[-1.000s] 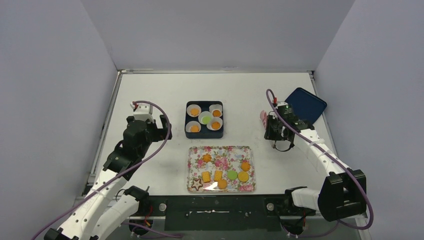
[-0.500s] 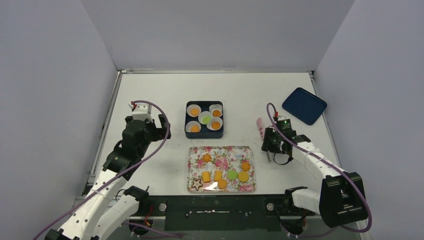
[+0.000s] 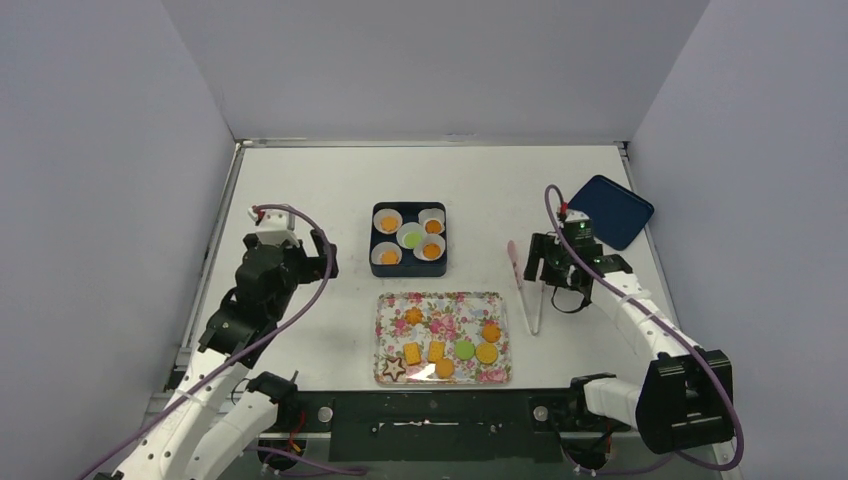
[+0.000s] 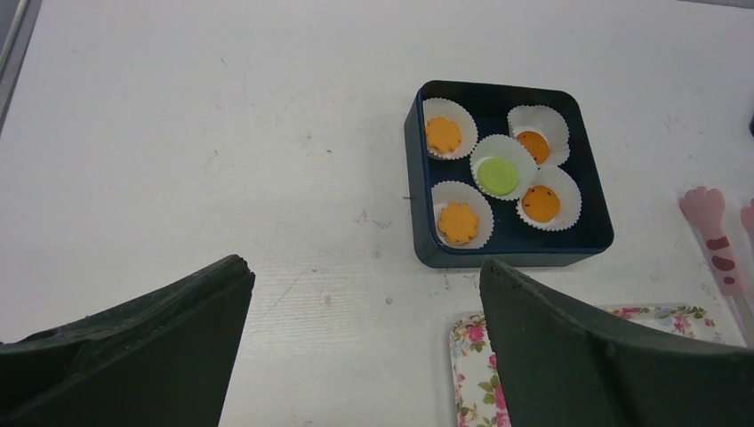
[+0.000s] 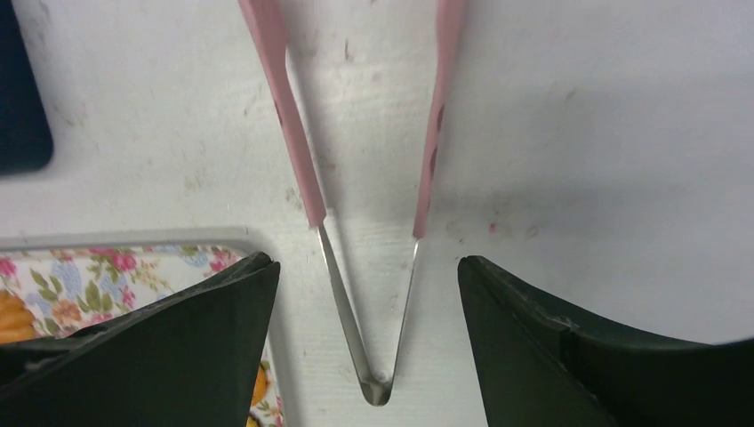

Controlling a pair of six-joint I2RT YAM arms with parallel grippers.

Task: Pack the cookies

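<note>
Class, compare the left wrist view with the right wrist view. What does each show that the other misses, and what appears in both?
Only the left wrist view shows the inside of the dark blue box: five paper cups holding cookies, four orange and one green. Only the right wrist view shows the metal hinge end of the tongs, lying flat. Both show the pink tongs, a corner of the floral tray and the white table.

Both arms are seen bent at the elbow. The left gripper is held wide open, angled forward; the right gripper is pointed downward, jaws spread.
</note>
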